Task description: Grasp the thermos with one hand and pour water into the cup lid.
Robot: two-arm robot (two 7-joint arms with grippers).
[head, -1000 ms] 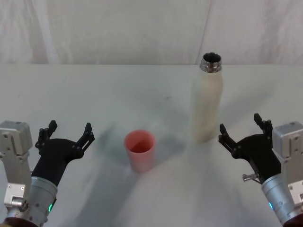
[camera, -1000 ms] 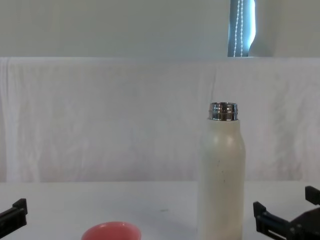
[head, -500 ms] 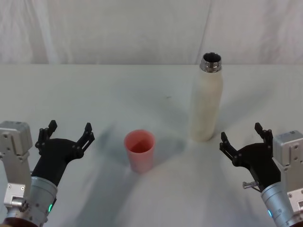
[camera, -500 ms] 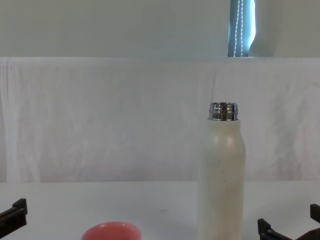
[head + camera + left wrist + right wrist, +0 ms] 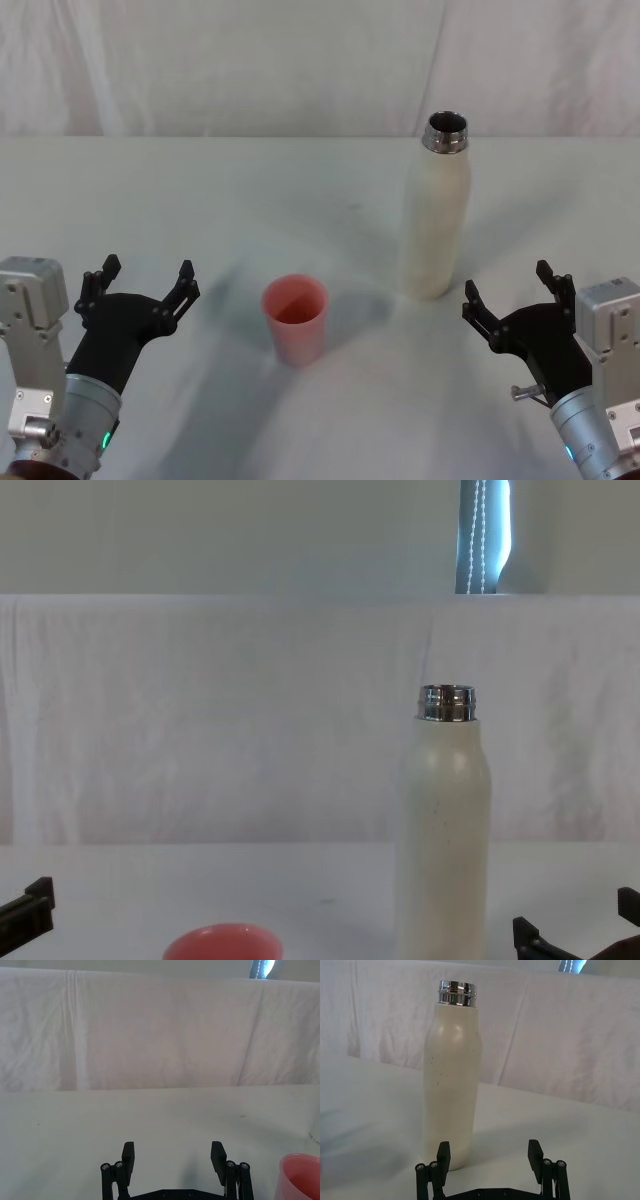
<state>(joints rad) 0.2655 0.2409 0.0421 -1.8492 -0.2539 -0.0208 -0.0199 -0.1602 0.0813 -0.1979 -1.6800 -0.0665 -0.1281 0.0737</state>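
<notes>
Staged robot test setup, white table (image 5: 200, 190), white cloth backdrop (image 5: 250, 720), window sliver (image 5: 484, 535) above

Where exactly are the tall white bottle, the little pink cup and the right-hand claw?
thermos (image 5: 436, 225), head view, middle of its cream body.
cup lid (image 5: 295, 320), head view, its outer wall.
right end effector (image 5: 508, 288), head view, midway between its open fingertips.

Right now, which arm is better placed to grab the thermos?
Probably the right: its open claw sits just beside the upright thermos. The left claw is beyond the cup lid.
</notes>
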